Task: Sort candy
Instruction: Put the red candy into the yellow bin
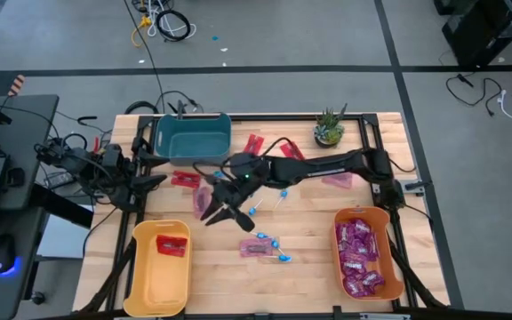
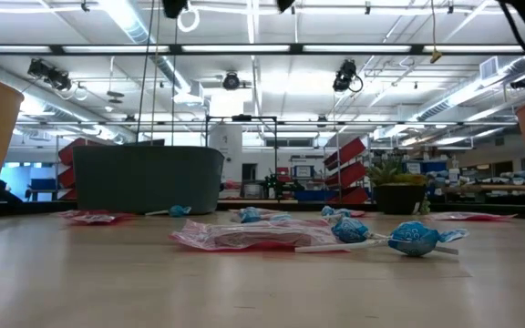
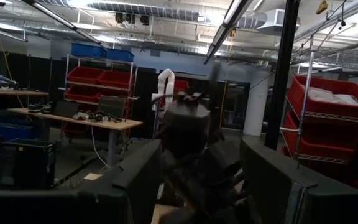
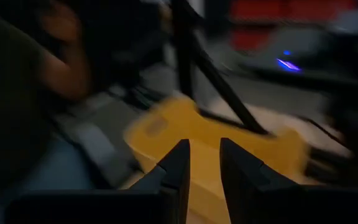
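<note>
**Light sweets, three bins, sorting partly done**

We judge the candy light, crinkly and slippery; packets are best pinched at an edge, lollipops by the stick. The teal bin [image 1: 193, 135] looks empty. The yellow bin [image 1: 161, 267] holds one red packet [image 1: 172, 244]; the orange bin [image 1: 368, 254] holds many purple packets [image 1: 360, 256]. A packet [image 1: 254, 248] and lollipops [image 1: 274, 243] lie loose mid-surface. The right hand [image 1: 222, 212] hovers there, fingers narrowly apart; we cannot tell what they hold. The left hand [image 3: 199, 180] waits spread by the surface's left edge.
</note>
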